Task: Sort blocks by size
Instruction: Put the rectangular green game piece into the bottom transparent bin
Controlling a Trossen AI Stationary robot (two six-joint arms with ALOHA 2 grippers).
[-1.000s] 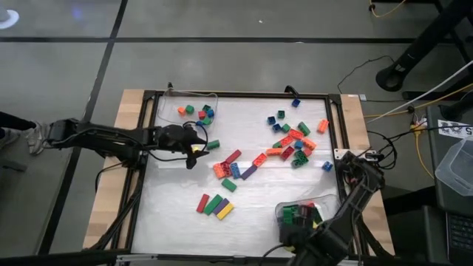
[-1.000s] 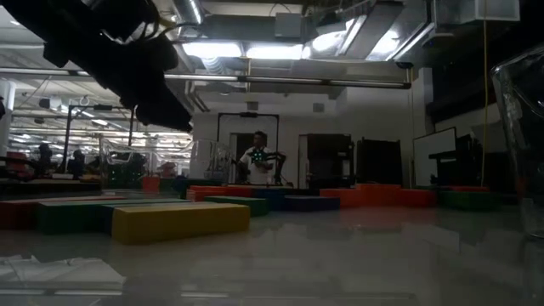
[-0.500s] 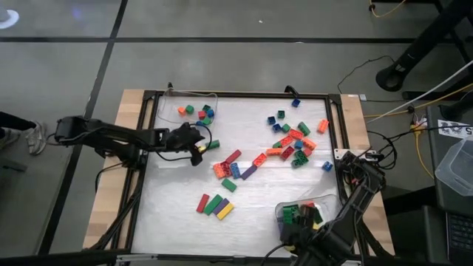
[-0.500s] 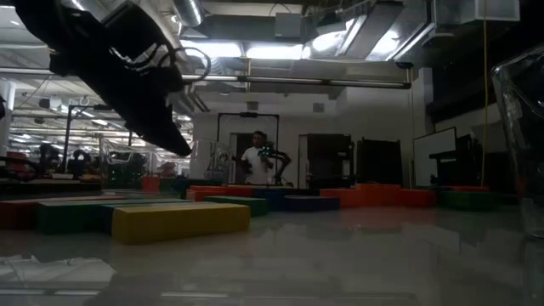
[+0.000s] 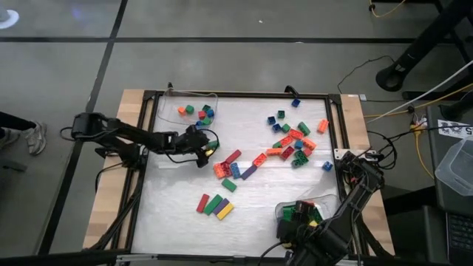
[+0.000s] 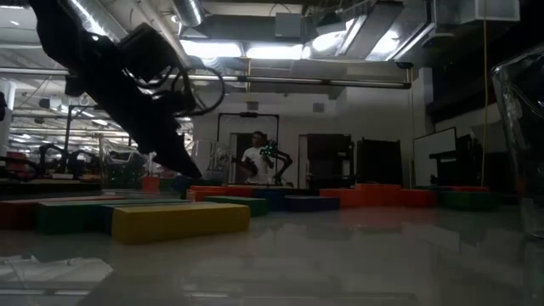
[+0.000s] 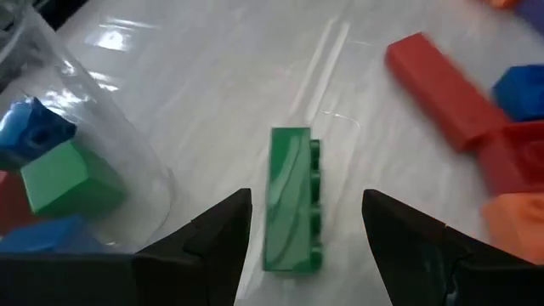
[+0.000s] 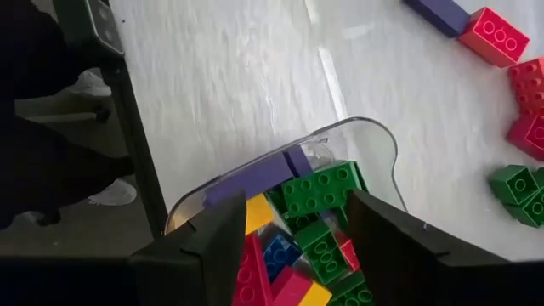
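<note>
A long green brick (image 7: 291, 198) lies flat on the white table (image 5: 177, 199), on its side with the studs facing sideways, and its long axis runs straight between the 2 spread fingers of the left gripper (image 7: 302, 246), which hangs over it empty with neither finger touching. In the high view this brick (image 5: 213, 145) sits just beside the gripper (image 5: 202, 150), close to the clear tray (image 5: 194, 97) at the table's far-left corner, where a handful of short cube blocks (image 5: 202, 112) are gathered. The right gripper (image 8: 289, 246) waits at the near-right corner over the second clear tray (image 8: 374, 136), jaws apart and holding nothing; a purple brick (image 8: 255, 176) lies inside that tray along its wall, beside a heap of longer green, red, yellow and blue bricks. Sorting looks partly done: each tray has a share, but a large scatter of mixed blocks (image 5: 294, 140) remains across the table's right half, a small cluster (image 5: 233, 168) lies at the middle, and 4 long bricks (image 5: 215, 205) lie side by side nearer the front. Judging by size, the green brick belongs with the long ones, so most of the work is left.
</note>
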